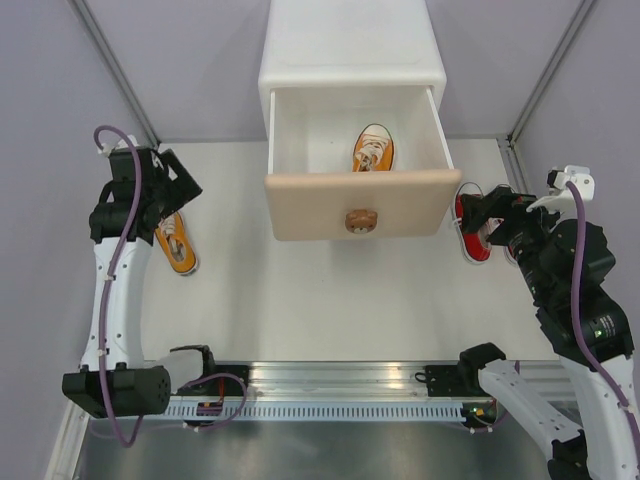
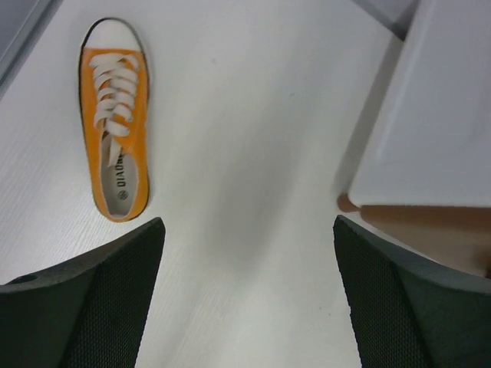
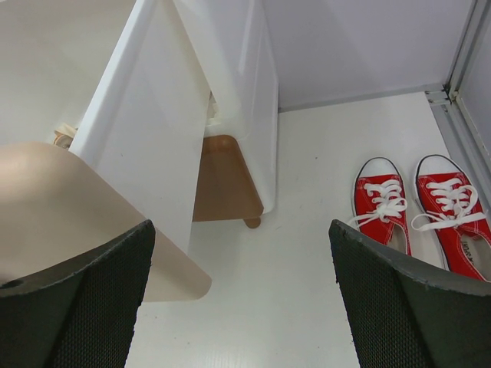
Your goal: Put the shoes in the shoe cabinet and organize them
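Enclosure: white bench (image 1: pixel 330 300), pale grey walls (image 1: pixel 190 60).
Bench matte, evenly lit; walls on three sides, metal corner strips (image 1: pixel 110 62) at the joins; aluminium rail (image 1: pixel 340 380) along near edge.

Seeing shoe cabinet (image 1: pixel 350 50) at far middle of table (image 1: pixel 320 310). Upper drawer (image 1: pixel 360 205) pulled out toward the arm bases; lower drawer (image 3: pixel 222 180) beneath it, pushed in. One shoe (image 1: pixel 372 148) inside the upper drawer, right of centre. Lone shoe (image 1: pixel 176 243) on the table left of the cabinet, well apart from it, partly covered by left gripper (image 2: pixel 247 230) (in top view only). Pair of shoes (image 3: pixel 381 201) on the table right of the cabinet, side by side, near the right table edge, right gripper (image 3: pixel 242 230) above and just left of them.
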`<action>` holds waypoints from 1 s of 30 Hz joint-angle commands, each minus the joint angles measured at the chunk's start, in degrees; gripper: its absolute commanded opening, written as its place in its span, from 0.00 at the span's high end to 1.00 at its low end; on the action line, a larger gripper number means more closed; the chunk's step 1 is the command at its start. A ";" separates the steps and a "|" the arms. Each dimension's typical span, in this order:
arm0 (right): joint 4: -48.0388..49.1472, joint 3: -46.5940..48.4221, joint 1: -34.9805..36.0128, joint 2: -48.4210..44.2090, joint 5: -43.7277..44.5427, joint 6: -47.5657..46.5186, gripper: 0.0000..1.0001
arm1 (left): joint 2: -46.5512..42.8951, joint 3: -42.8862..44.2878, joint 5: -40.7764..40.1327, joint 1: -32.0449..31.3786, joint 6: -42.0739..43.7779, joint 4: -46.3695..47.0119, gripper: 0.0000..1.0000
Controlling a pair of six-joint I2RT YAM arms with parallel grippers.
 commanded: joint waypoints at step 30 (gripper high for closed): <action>3.19 -4.79 2.11 -3.78 -1.22 -3.15 0.02 | 11.52 -35.27 -3.74 21.62 0.03 27.14 0.41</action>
